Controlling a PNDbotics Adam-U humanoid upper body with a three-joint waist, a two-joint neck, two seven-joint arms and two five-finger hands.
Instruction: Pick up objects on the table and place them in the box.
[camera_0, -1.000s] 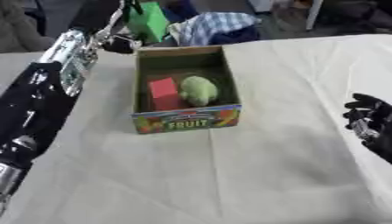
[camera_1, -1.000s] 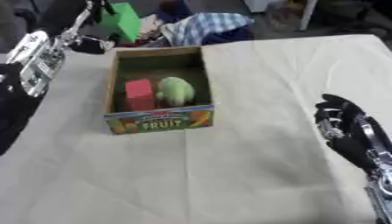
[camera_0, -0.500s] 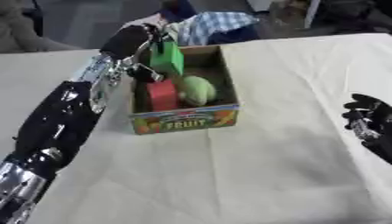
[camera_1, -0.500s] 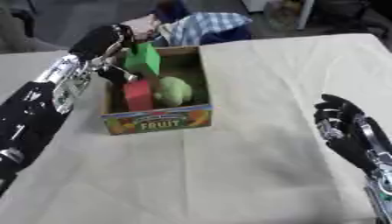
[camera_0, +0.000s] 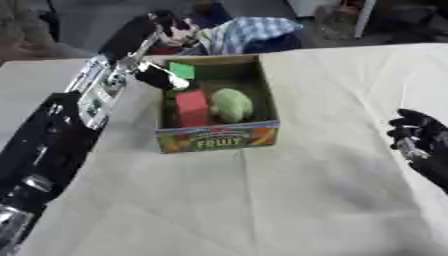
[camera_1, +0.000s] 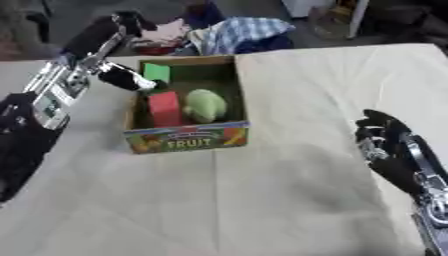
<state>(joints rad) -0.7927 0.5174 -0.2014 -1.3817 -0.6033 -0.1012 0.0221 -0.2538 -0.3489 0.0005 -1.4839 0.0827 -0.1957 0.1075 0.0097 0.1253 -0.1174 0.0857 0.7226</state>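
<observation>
A: Left eye view: the left hand (camera_0: 156, 75) hangs at the box's (camera_0: 219, 137) ten o'clock corner, fingers slack, gripping nothing.

B: And the green block (camera_0: 183, 70) lies inside, at the twelve o'clock end, just beside those fingers; whether they touch it cannot be told.

A: The red block (camera_0: 192, 107) sits left of the box's centre, the pale green lump (camera_0: 231, 104) at its three o'clock, touching.

B: At the table's (camera_0: 262, 200) three o'clock edge, the right hand (camera_1: 385, 142) hangs open, well apart from the box.
</observation>
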